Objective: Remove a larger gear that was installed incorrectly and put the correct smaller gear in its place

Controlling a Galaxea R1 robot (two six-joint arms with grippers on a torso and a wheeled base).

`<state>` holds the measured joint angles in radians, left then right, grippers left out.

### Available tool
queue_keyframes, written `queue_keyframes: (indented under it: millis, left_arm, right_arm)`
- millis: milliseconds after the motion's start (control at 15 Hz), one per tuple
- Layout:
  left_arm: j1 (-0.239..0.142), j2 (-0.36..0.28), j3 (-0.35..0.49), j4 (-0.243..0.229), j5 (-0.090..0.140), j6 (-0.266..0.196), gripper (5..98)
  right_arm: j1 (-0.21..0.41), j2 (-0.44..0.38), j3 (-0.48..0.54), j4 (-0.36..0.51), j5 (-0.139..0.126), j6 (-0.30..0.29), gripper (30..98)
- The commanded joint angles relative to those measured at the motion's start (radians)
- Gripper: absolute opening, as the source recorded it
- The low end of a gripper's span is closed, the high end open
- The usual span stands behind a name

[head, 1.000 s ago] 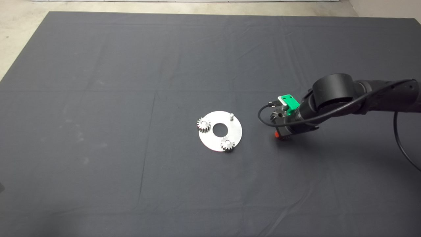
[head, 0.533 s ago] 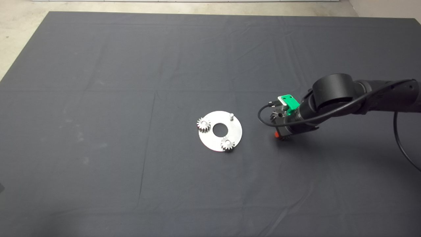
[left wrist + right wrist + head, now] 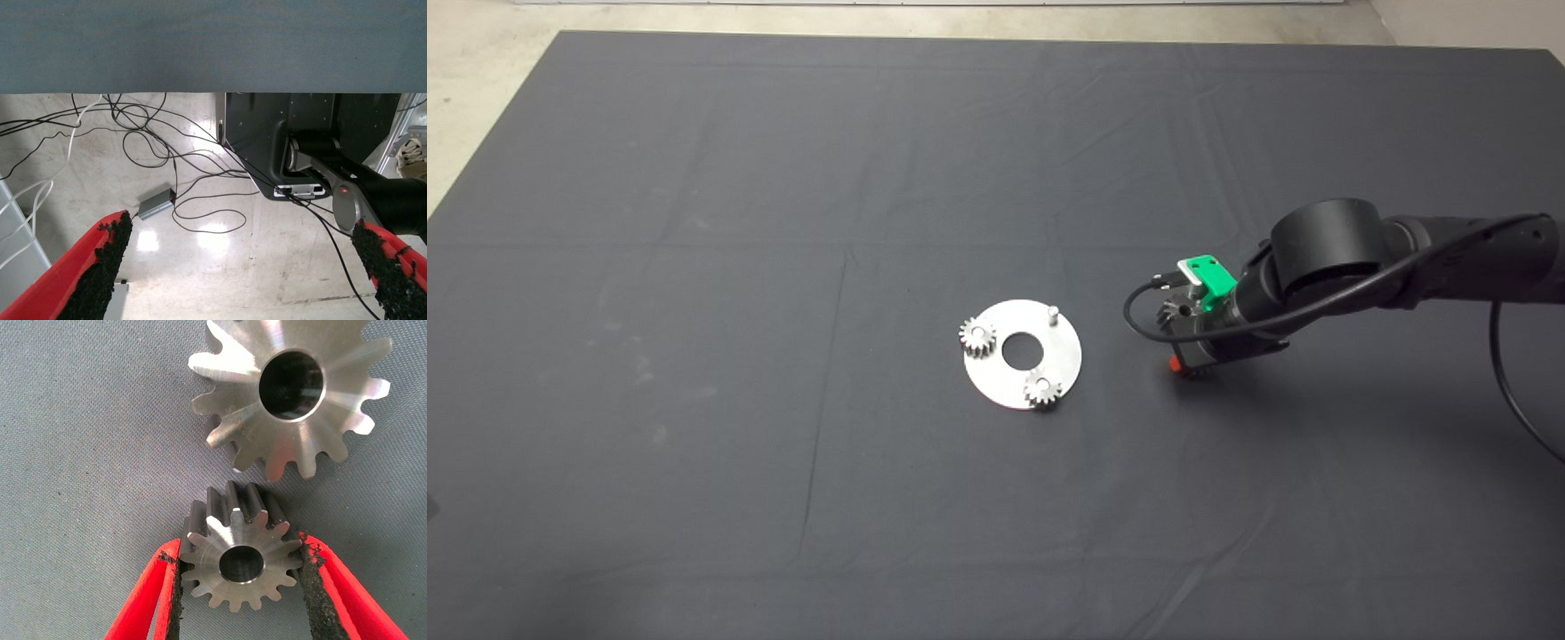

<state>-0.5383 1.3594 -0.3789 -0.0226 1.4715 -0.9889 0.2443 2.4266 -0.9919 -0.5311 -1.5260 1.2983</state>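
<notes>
Your right gripper (image 3: 241, 587) is down on the dark mat (image 3: 694, 178), toward the mat's right edge and about midway between its far and near edges, just to the right of the round silver plate (image 3: 1067, 351). Its red fingers (image 3: 143, 600) are closed narrowly on the smaller gear (image 3: 239, 553): both black pads press against the teeth on opposite sides. That gear lies flat on the mat with its bore pointing straight up at the wrist camera, so its axis is upright.

Just beside it, teeth almost meeting, you have the larger gear (image 3: 293, 393), also flat on the mat with its dark centre hole facing up. In the head view only a few of its teeth (image 3: 1167, 313) show past the wrist; you cannot see the smaller gear there.

The plate sits near the middle of the mat, well apart from every edge. Two small gears stand on it, one at its left rim (image 3: 977, 337) and one at its near rim (image 3: 1041, 388). A bare pin (image 3: 1053, 313) stands upright at its far right rim.

Your left gripper (image 3: 240, 267) is off the mat, its fingers spread wide, looking at floor cables (image 3: 153, 147) and the robot's base (image 3: 280, 140).
</notes>
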Motion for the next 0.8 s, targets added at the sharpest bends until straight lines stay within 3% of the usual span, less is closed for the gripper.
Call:
queue_keyframes:
  millis: [0,467,733]
  left_arm:
    - [0.001,-0.007,0.013,-0.016,0.004,-0.004,84.3]
    - [0.001,-0.009,0.013,-0.016,0.004,-0.004,84.3]
    - [0.001,-0.007,0.013,-0.014,0.004,-0.004,84.3]
  right_arm:
    - [0.021,0.007,0.012,-0.023,-0.105,-0.002,38.7]
    - [0.033,0.006,0.024,-0.021,-0.105,0.004,36.6]
    - [0.140,0.009,0.029,0.068,-0.105,0.006,36.0]
